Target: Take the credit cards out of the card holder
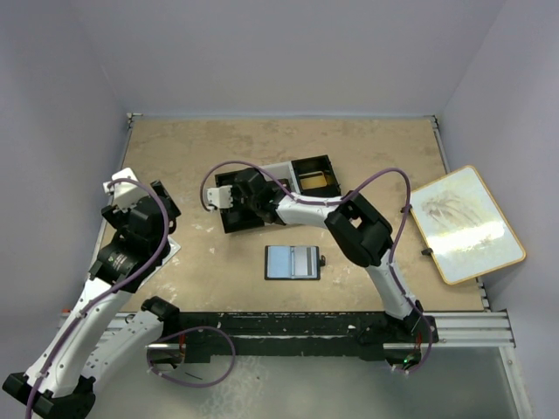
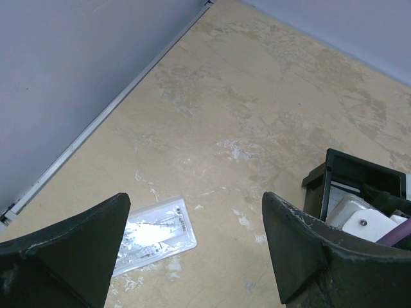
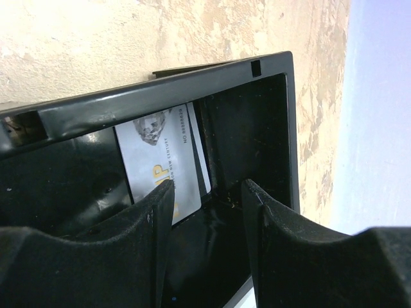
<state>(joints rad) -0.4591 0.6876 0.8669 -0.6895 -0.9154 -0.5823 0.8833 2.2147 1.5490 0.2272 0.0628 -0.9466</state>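
Note:
The card holder [image 1: 294, 262] lies open and flat on the table, its pale-blue sleeves facing up. My right gripper [image 1: 229, 197] reaches into the left compartment of the black-and-white tray [image 1: 278, 170]. In the right wrist view this gripper [image 3: 207, 192] is open with nothing between its fingers. A grey credit card [image 3: 160, 163] with gold lettering rests on the compartment floor, partly behind the left finger. A gold-tan credit card [image 1: 318, 181] sits in the tray's right compartment. My left gripper [image 1: 131, 202] hovers open over the left side of the table, holding nothing [image 2: 196, 212].
A white printed packet [image 2: 154, 234] lies on the table under my left gripper. The tray's corner [image 2: 334, 173] shows at the right of the left wrist view. A wood-framed board [image 1: 467, 223] leans at the table's right edge. Grey walls enclose the table.

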